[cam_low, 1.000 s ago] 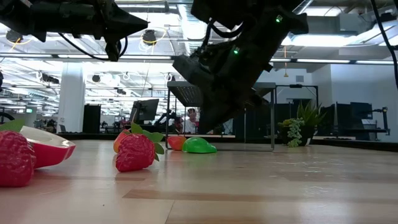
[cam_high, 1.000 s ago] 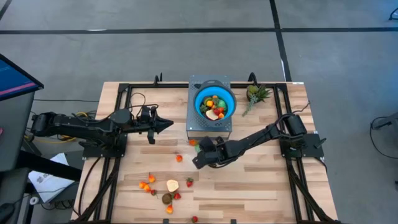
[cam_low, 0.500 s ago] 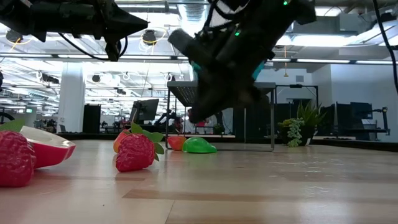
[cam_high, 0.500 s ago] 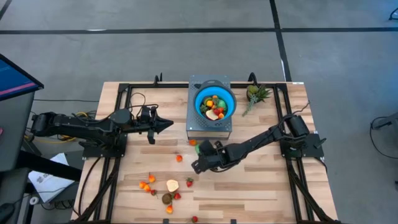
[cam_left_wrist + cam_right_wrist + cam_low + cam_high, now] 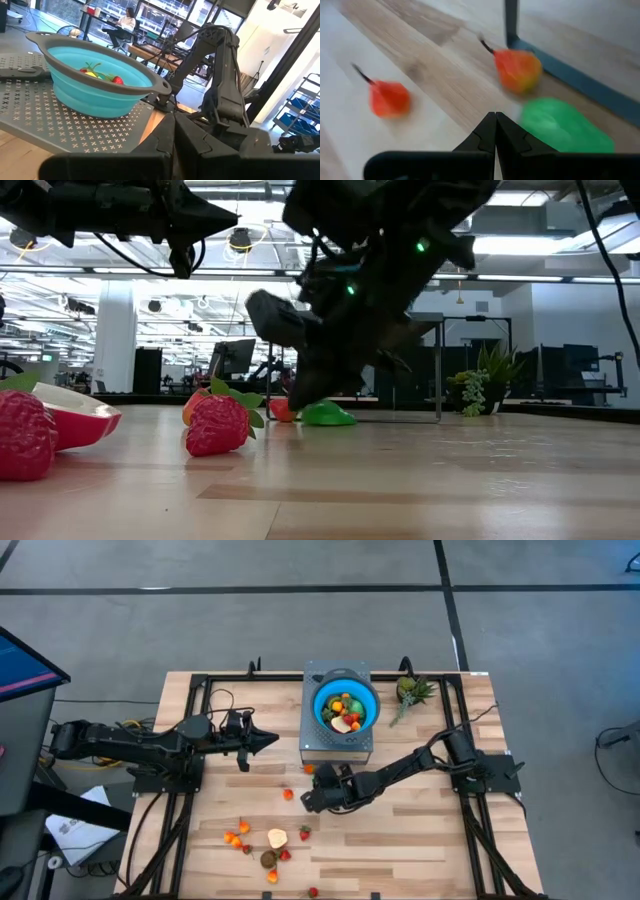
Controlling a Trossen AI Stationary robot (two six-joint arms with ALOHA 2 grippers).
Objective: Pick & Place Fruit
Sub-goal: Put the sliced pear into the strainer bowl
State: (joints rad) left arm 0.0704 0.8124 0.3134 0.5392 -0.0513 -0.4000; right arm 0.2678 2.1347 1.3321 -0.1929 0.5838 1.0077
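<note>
A pale wooden table [image 5: 420, 830] carried both dark arms and scattered small toy fruit.
The right gripper [image 5: 306, 802], fingers pressed together and empty, hung low just beside an orange-red pear-like fruit [image 5: 518, 68], a green fruit [image 5: 561, 126] and a small orange fruit [image 5: 288, 794]; the left gripper [image 5: 272, 739], likewise clenched, waited beside the blue plastic bowl [image 5: 370, 698].

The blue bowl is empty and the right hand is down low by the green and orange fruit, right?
Not quite. The blue bowl already has fruit in it, as the high view shows. The rest holds: the right hand is low beside the green fruit and the orange fruit.
</note>
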